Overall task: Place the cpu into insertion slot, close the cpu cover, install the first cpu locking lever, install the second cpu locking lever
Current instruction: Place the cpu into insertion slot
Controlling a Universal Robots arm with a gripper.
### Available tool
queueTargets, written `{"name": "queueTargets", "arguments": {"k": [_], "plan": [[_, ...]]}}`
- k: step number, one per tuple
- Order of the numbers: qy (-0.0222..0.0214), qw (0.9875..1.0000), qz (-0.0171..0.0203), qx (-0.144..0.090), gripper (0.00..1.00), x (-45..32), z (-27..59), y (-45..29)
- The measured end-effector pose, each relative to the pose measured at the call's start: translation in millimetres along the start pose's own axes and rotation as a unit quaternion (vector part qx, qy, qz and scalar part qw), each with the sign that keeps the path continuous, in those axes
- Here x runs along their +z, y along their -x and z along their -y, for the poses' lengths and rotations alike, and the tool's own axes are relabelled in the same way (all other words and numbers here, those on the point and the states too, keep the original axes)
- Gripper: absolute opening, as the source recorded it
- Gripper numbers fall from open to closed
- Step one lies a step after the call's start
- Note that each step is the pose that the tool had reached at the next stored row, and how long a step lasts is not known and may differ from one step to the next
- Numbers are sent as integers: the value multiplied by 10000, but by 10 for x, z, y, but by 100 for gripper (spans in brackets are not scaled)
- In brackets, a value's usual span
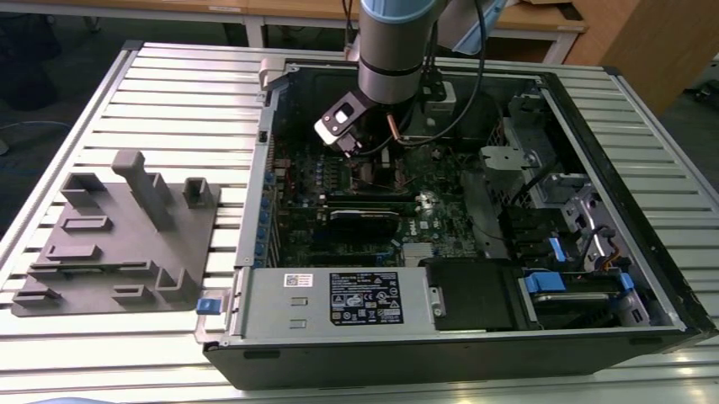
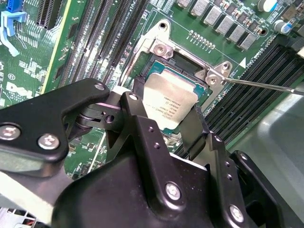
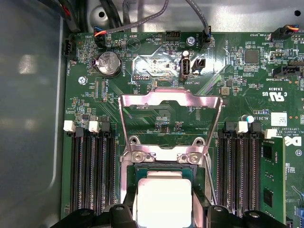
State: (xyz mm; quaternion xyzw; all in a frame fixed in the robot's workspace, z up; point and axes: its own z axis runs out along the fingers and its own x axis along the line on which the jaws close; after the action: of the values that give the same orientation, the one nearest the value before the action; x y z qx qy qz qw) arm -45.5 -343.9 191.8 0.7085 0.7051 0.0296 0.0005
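The cpu (image 2: pixel 166 97), a flat silver-grey square, lies in or just over the insertion slot (image 2: pixel 185 64) on the green motherboard. In both wrist views my gripper (image 2: pixel 168 102) has a black finger against each of two opposite edges of the cpu (image 3: pixel 164 199), shut on it. The cpu cover (image 3: pixel 171 102), a silver frame with a square window, stands flipped open beyond the slot. A thin locking lever (image 2: pixel 266 85) sticks out unlatched beside the slot. In the exterior view the gripper (image 1: pixel 362 151) reaches down into the open computer case.
Long black memory slots (image 3: pixel 92 166) flank the socket on both sides. The case walls (image 1: pixel 269 151) surround the board, with a power supply box (image 1: pixel 337 299) at the front. A grey fixture plate (image 1: pixel 124 236) lies on the slatted table at the exterior view's left.
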Motion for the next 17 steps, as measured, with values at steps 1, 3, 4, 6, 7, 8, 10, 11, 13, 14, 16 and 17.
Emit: {"name": "queueTargets", "arguments": {"k": [1,3,4,6,7,8,10,11,13,14,16,17], "plan": [[0,10000,0,0,54,0,0,0],[0,10000,0,0,54,0,0,0],[0,10000,0,0,54,1,0,0],[0,10000,0,0,54,1,0,0],[0,10000,0,0,54,1,0,0],[0,10000,-1,1,54,1,0,0],[0,10000,-1,1,54,1,0,1],[0,10000,-1,0,54,1,0,1],[1,10000,-1,0,54,0,0,1],[1,10000,-2,0,54,0,0,1],[0,10000,-2,0,54,-1,0,4],[1,10000,-1,0,54,-1,0,6]]}}
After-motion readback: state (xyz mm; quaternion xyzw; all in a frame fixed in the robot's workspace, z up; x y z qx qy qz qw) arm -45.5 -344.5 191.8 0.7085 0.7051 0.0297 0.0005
